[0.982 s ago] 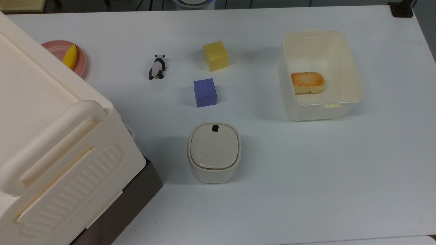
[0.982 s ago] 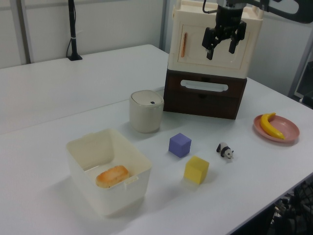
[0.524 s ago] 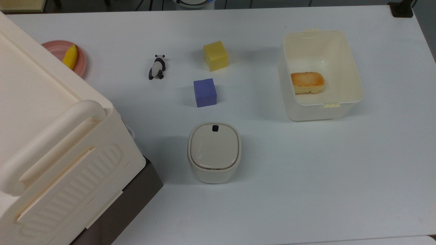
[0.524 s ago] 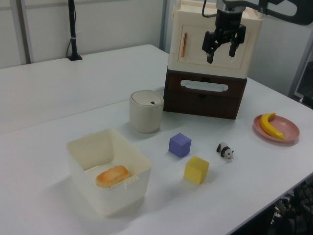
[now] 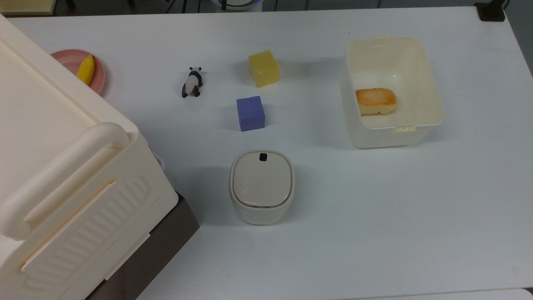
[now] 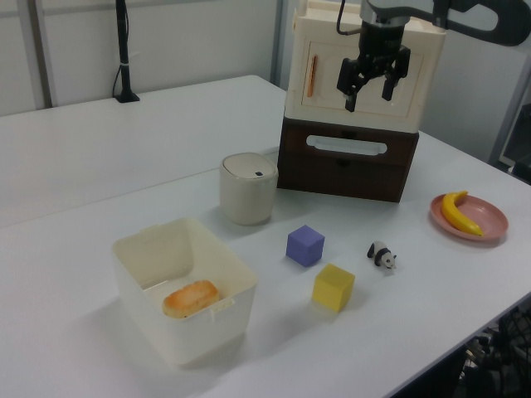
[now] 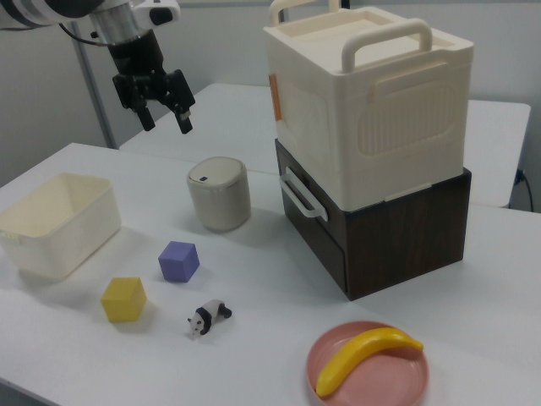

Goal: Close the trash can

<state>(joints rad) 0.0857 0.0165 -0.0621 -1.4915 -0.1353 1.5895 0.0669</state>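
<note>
The trash can [image 5: 262, 185] is a small cream bin with a rounded-square top, standing upright on the white table. Its flap lid lies flat and flush with the rim, and a tiny black square mark sits near one edge. It also appears in the left view [image 6: 247, 189] and the right view [image 7: 219, 194]. My gripper [image 6: 367, 99] hangs high in the air, open, with nothing between its black fingers. In the right view the gripper [image 7: 166, 125] is above and to the left of the trash can, well clear of the lid.
A purple cube [image 5: 250, 113], a yellow cube [image 5: 263, 68] and a toy panda [image 5: 192, 82] lie beyond the bin. A lidless cream tub [image 5: 433, 87] holds a bread piece [image 5: 375, 100]. A big cream ribbed box [image 7: 372, 101] sits on a brown drawer unit [image 7: 397, 233]. A banana [image 7: 365, 357] rests on a pink plate [image 7: 330, 355].
The gripper has drifted a little toward the left view's left, staying open. The trash can and the other objects have not moved.
</note>
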